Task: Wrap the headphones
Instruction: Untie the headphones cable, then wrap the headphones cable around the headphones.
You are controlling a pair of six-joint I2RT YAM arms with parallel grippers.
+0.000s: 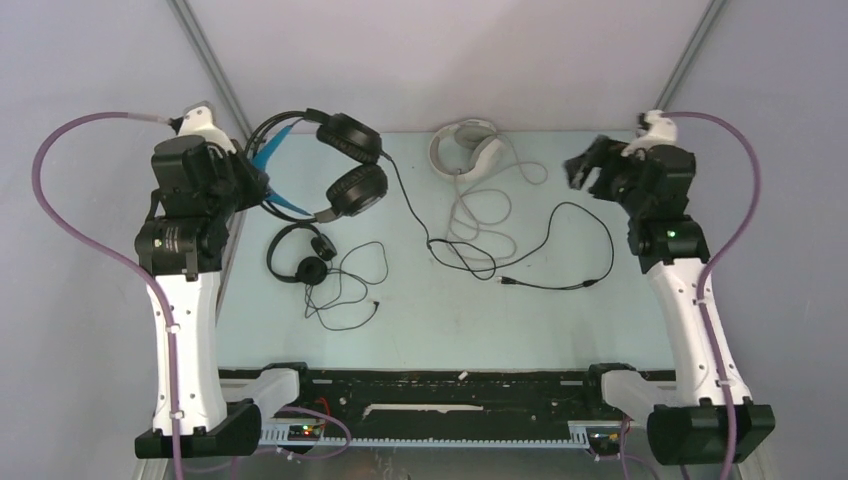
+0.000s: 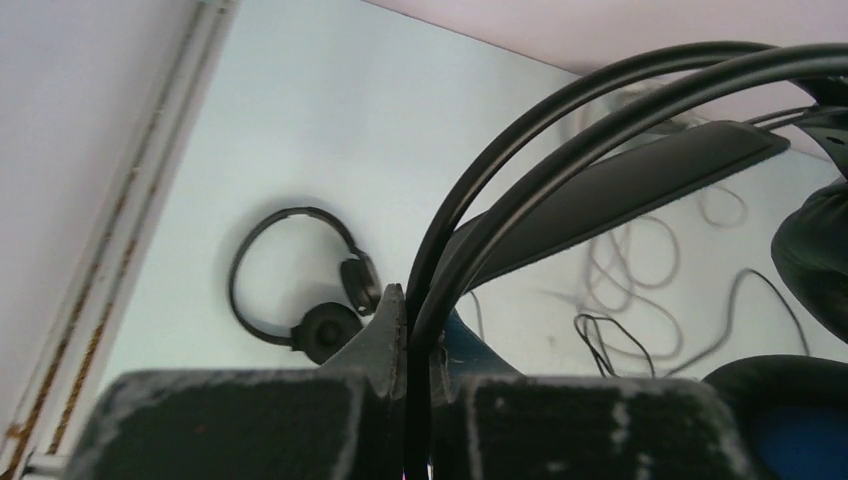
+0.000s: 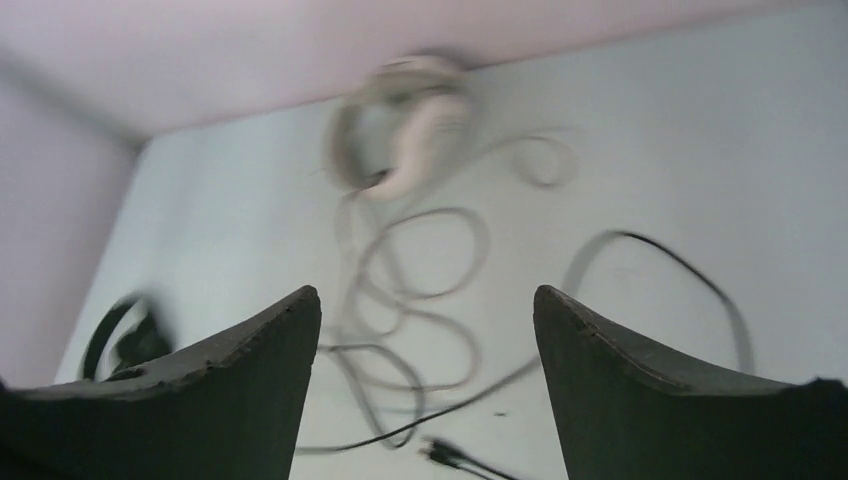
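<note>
I see my left gripper (image 2: 410, 325) closed tight on the thin headband wires of the bulky black headphones (image 1: 345, 165), at the far left of the table (image 1: 420, 330). Their black cable (image 1: 560, 285) lies loose across the middle. My right gripper (image 3: 425, 295) is spread wide and holds nothing, above the far right side. The white headphones (image 1: 466, 148) lie at the far edge, their cord in loops. The small black headphones (image 1: 298, 255) lie near the left arm, with the cord untidy.
</note>
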